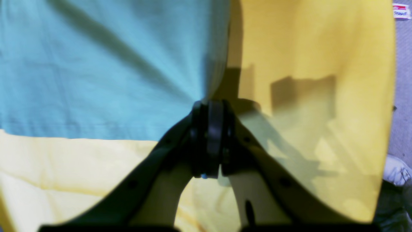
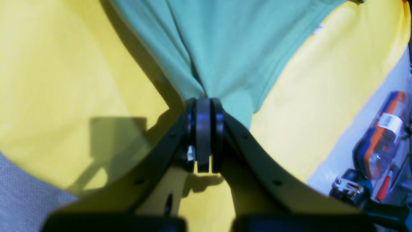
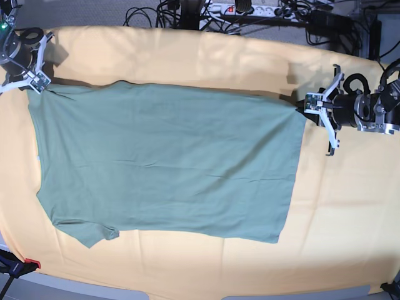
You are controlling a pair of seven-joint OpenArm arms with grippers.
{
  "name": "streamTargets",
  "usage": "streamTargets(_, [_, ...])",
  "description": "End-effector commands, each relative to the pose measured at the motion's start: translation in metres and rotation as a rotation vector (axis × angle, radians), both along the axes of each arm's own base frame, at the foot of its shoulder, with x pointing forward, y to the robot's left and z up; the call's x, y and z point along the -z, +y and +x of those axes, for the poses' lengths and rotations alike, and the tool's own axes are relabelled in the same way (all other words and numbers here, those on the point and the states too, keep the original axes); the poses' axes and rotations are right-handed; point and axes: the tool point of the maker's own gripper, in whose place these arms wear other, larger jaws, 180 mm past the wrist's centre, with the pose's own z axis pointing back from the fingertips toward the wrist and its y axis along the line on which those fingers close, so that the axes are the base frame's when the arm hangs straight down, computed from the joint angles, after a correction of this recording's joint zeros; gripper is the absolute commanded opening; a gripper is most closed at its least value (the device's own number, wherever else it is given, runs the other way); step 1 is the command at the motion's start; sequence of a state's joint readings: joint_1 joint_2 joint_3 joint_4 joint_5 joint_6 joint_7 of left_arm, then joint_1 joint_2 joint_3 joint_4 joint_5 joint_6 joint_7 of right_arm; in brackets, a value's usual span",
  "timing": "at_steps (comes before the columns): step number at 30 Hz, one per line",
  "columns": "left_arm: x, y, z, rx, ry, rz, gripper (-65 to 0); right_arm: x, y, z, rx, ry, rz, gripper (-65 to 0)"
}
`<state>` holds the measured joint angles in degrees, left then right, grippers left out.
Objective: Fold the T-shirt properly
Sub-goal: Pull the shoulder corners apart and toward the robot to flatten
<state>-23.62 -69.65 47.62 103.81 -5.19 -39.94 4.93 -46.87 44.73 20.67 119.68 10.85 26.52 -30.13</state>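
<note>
The T-shirt (image 3: 162,162) is spread out across the middle of the table (image 3: 350,212), its far edge lifted; the left claw (image 3: 304,104) and right claw (image 3: 39,86) each pinch a far corner of it; uneven pulling could slip thin fabric free or skew the fold; the base and wrist views show both pinches.

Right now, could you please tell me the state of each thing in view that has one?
T-shirt: spread out with its far edge lifted off the cloth, pulled taut between two pinched corners, one sleeve showing at the near edge.
Left gripper: shut on the T-shirt's corner.
Right gripper: shut on the T-shirt's opposite corner.
Yellow-orange cloth: laid flat over the table, lightly creased.
</note>
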Motion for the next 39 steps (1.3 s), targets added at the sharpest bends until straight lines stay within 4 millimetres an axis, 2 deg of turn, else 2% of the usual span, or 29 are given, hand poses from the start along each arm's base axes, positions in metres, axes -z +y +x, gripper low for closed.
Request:
streamTargets(1, [-0.011, 0.004, 0.004, -0.005, -0.018, -0.005, -65.0, -0.013, -0.003, 0.005, -0.013, -0.032, -0.024, -65.0])
streamTargets(5, [-0.017, -0.002, -0.001, -0.006, -0.002, -0.036, -65.0, -0.024, -0.016, -0.007, 0.007, -0.025, -0.056, -65.0])
streamTargets(9, [-0.029, -0.011, -0.012, 0.028, 0.0, -0.058, -65.0, -0.023, -0.014, -0.026, 0.009, 0.039, 0.003, -65.0])
streamTargets(15, [-0.044, -0.003, -0.025, 0.019, 0.024, -0.05, -65.0, -0.018, -0.018, -0.038, 0.009, 0.093, -0.019, -65.0])
streamTargets(19, [-0.052, -0.002, -0.039, -0.024, 0.095, -0.088, -65.0, -0.014, -0.009, -0.044, -0.014, 0.129, 0.028, -65.0])
streamTargets(24, [-0.033, 0.004, -0.077, -0.016, 0.209, -0.054, -65.0, -0.012, -0.01, -0.048, 0.003, 0.158, 0.033, -65.0])
streamTargets(27, [-0.022, 0.008, -0.089, 0.011, 0.229, -0.017, -65.0, -0.01, -0.011, -0.052, 0.005, 0.173, 0.025, -65.0])
streamTargets(34, [-0.017, 0.013, -0.091, 0.035, 0.217, 0.015, -65.0, -0.002, -0.01, -0.084, 0.008, 0.274, 0.003, -65.0])
streamTargets(39, [-0.018, 0.012, -0.091, 0.034, 0.22, 0.009, -65.0, -0.002, -0.006, -0.09, 0.003, 0.287, 0.008, -65.0])
